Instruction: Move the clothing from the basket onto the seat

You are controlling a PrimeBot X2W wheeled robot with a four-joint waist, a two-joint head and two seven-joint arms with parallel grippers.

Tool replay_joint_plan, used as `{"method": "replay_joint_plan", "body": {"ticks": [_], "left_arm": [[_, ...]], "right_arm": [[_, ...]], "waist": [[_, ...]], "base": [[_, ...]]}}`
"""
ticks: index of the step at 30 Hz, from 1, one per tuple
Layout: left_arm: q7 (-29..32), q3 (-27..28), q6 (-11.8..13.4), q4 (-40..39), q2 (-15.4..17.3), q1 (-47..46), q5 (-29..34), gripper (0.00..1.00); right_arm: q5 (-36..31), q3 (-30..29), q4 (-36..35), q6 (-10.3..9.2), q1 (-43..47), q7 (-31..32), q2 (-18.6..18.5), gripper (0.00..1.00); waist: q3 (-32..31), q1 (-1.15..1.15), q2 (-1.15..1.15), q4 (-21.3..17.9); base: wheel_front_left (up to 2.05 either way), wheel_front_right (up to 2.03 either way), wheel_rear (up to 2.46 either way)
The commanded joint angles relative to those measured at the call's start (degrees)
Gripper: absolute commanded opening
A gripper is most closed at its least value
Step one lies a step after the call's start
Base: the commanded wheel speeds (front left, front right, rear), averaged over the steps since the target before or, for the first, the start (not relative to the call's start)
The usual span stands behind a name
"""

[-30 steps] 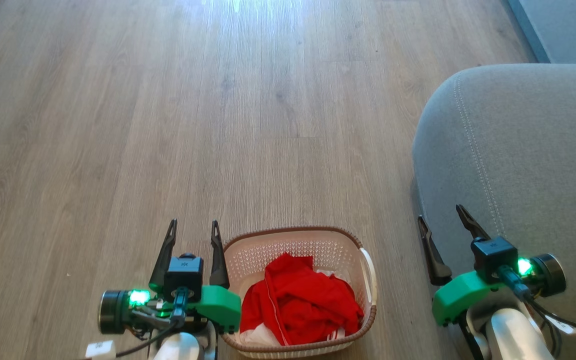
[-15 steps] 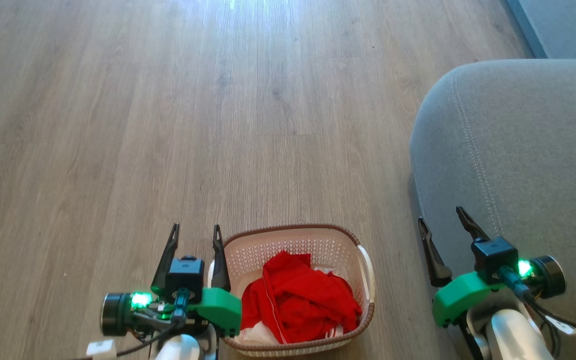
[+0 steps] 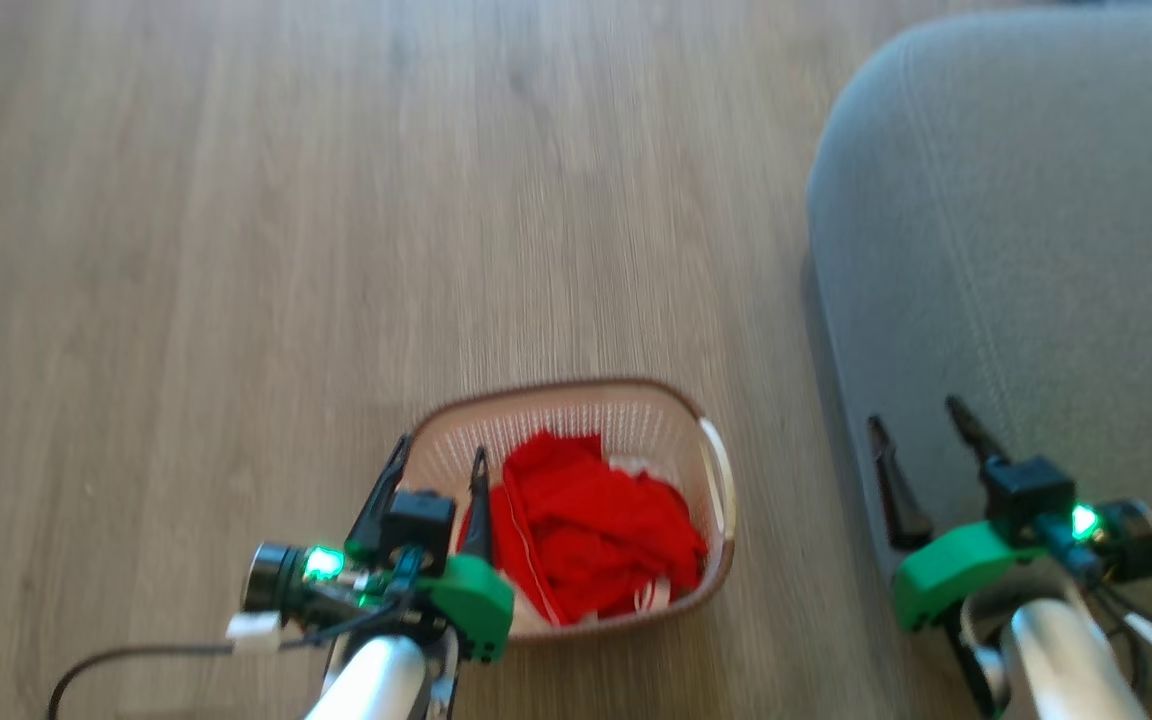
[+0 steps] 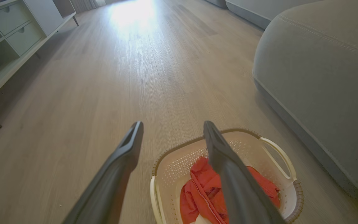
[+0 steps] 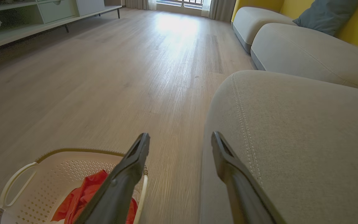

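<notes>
The basket [image 3: 586, 415] stands on the floor [image 3: 236, 250], with the clothing [image 3: 596, 530] heaped inside it. The seat [image 3: 1016, 250] is to the basket's right, near it but apart, with a strip of floor between them. The left gripper [image 3: 441, 447] hangs at the basket's left rim. 1 of its 2 fingers [image 4: 228, 174] is above the clothing and the other is over the floor just left of the basket. The right gripper [image 3: 914, 411] is right of the basket, over the seat's edge that faces it. A shelf unit [image 4: 14, 34] stands far ahead and left of the basket. Another sofa cushion [image 5: 306, 56] lies ahead and right, beyond the seat.
</notes>
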Motion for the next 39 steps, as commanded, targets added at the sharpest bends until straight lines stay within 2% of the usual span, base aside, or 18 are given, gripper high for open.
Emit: {"method": "replay_joint_plan", "body": {"ticks": [1,16,19,24,30,39], "left_arm": [[-0.72,0.73,-0.23,-0.11,0.47,-3.17,-0.55,1.0],[-0.72,-13.76,-4.51,20.66,0.47,-24.52,-2.23,1.0],[-0.72,-16.15,-5.56,23.46,0.47,-27.38,-2.86,1.0],[-0.71,-20.48,-9.75,30.13,0.47,-32.64,-7.16,1.0],[1.63,-25.51,-13.27,36.12,0.47,-37.53,-10.97,1.0],[7.8,-31.4,-15.15,40.72,0.47,-41.93,-14.27,1.0]], "right_arm": [[0.39,0.95,-2.24,0.4,-2.94,-0.59,-1.14,1.0],[3.24,0.8,-5.9,0.4,-9.21,-0.59,-3.72,1.0],[3.5,0.53,-6.71,0.4,-10.09,-0.59,-4.08,1.0],[3.98,0.8,-8.13,0.4,-12.27,-0.59,-4.23,1.0],[4.54,0.93,-9.14,0.4,-14.16,-0.59,-3.21,1.0],[5.02,2.37,-9.89,0.4,-15.65,-0.59,-1.93,1.0]], "waist": [[5.27,0.0,0.0,-1.09],[28.57,0.0,0.0,-5.73],[31.03,0.0,0.0,-6.06],[36.11,0.0,0.0,-7.88],[40.31,0.0,0.0,-10.06],[44.43,0.0,0.0,-13.13]], "base": [[0.0,0.0,0.0],[0.0,0.0,0.0],[0.0,0.0,0.0],[0.0,0.0,0.0],[0.0,0.0,0.0],[0.0,0.0,0.0]]}}
